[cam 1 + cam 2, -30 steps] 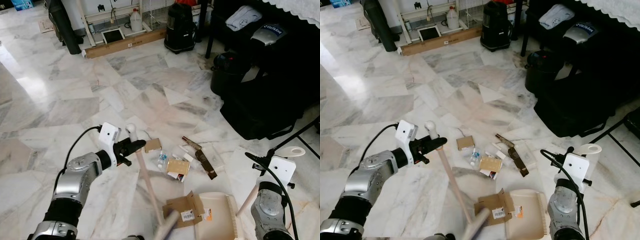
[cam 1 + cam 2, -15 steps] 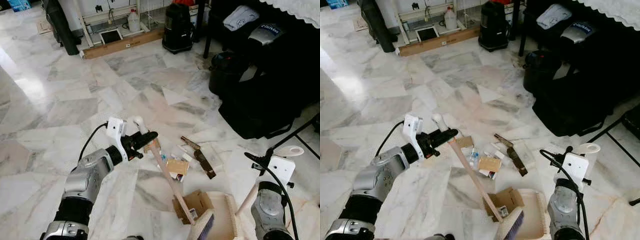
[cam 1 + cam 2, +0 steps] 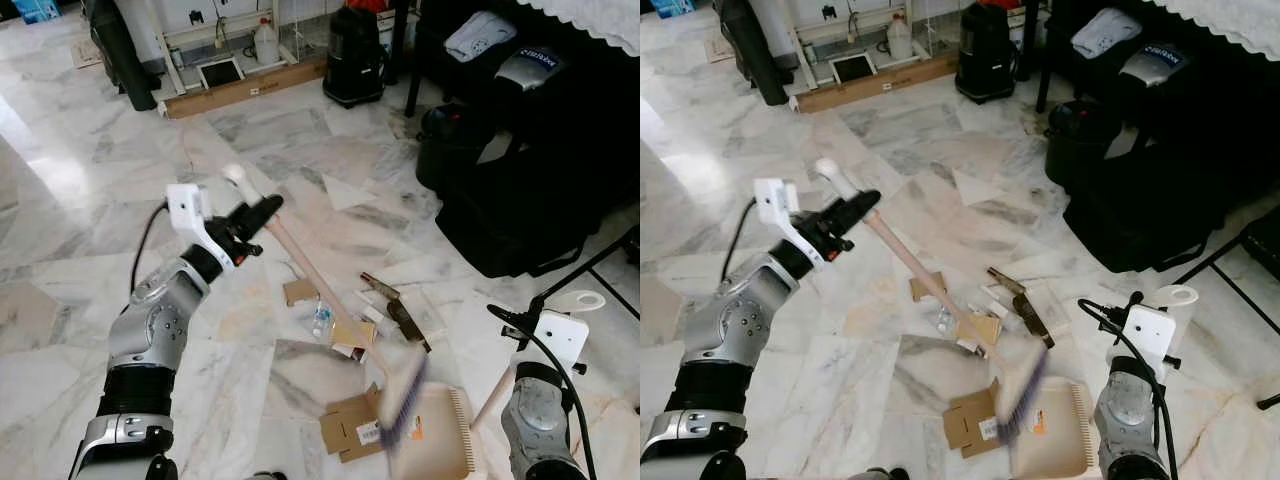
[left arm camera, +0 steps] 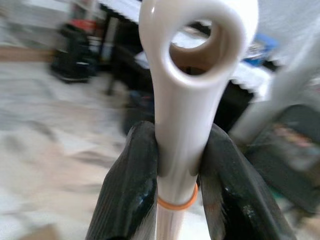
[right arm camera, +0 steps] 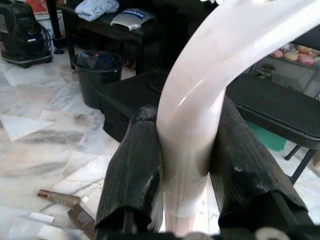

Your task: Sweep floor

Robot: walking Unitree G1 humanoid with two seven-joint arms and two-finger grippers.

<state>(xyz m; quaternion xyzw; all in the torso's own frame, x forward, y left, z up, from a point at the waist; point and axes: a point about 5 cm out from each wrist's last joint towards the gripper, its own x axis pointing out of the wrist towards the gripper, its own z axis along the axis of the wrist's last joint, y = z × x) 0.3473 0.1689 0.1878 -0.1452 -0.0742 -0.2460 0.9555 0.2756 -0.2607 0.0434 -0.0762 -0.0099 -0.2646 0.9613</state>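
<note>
Left tool [image 3: 262,213] raised, clamping broom [image 3: 330,303] | right tool [image 5: 182,175] clamping dustpan [image 3: 432,444] handle

The floor [image 3: 90,190] is polished marble, glossy and grey-veined. The broom [image 3: 300,262] has a smooth, shiny cream plastic handle; the dustpan [image 3: 435,440] is matt cream plastic. The cardboard scraps [image 3: 350,428] look dull brown paper. Both arms are brushed silver metal.

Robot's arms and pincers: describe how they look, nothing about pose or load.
Both arms are silver metal with dark joint bands. The left pincer and right pincer each have two long glossy black fingers, a white boxy camera block at the wrist, and a black cable looping back along the forearm.
</note>
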